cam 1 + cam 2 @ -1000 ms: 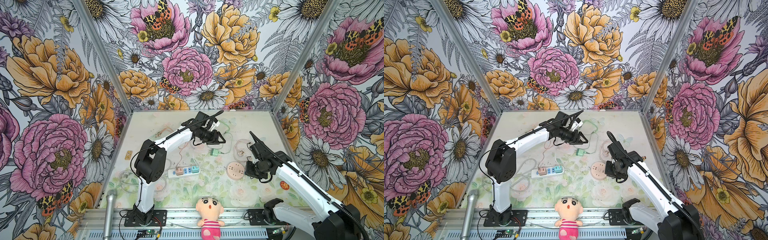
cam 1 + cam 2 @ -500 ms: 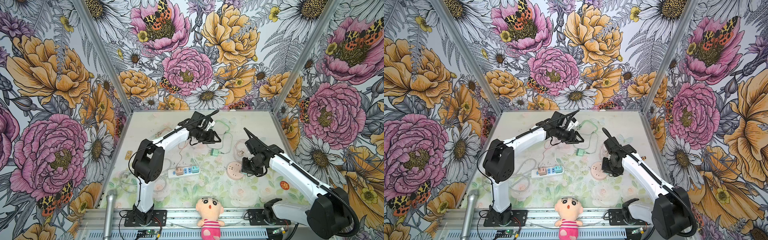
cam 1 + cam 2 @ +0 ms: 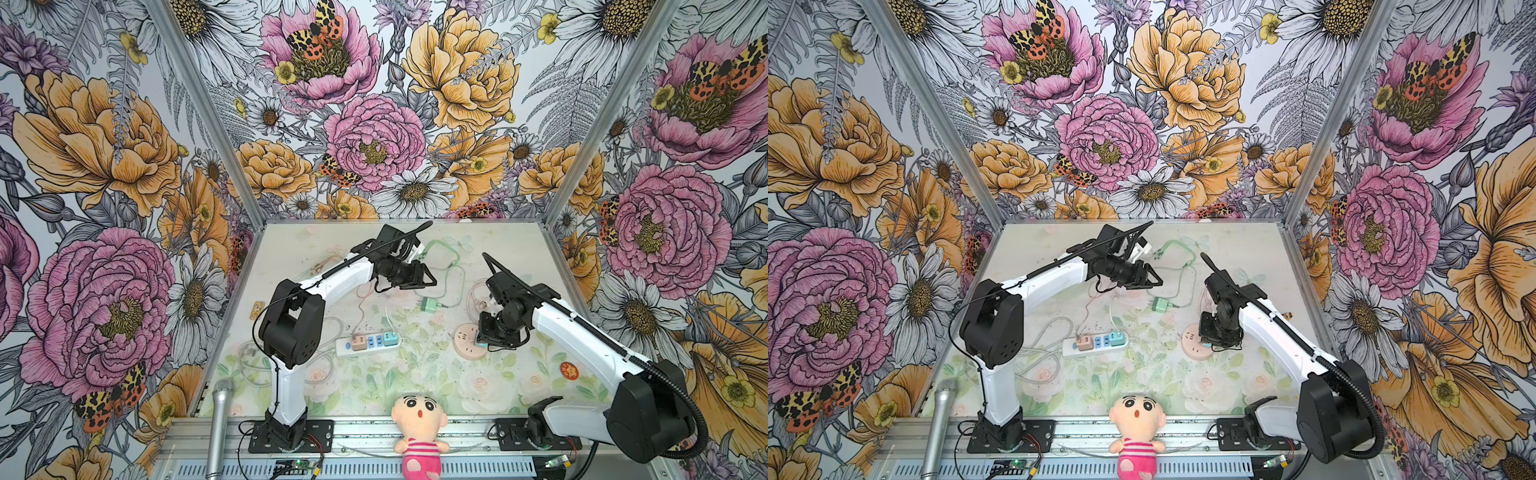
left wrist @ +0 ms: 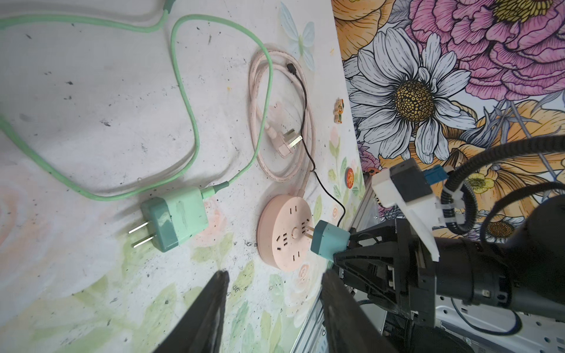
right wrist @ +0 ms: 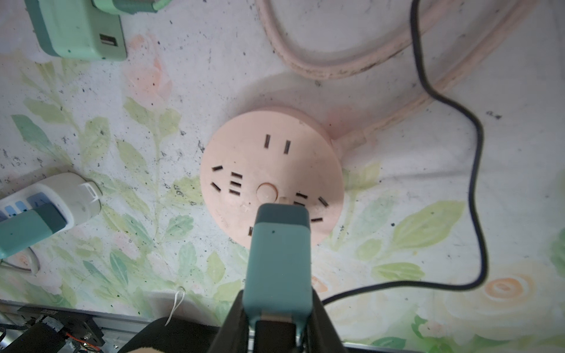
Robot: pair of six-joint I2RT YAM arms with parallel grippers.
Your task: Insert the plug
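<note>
Right pincer [image 5: 279, 308] clamps the teal plug [image 5: 279, 244] at the round pink socket [image 5: 269, 159], right of centre; the left wrist view shows a prong [image 4: 308, 231] at its face, which both top views hide. Left pincer [image 4: 272, 275] gapes, empty.

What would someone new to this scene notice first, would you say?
Huge floral wallpaper covers every wall. On the right, the right gripper holds a teal plug against a pink round socket, and a doll in a striped top sits at the front edge.
</note>
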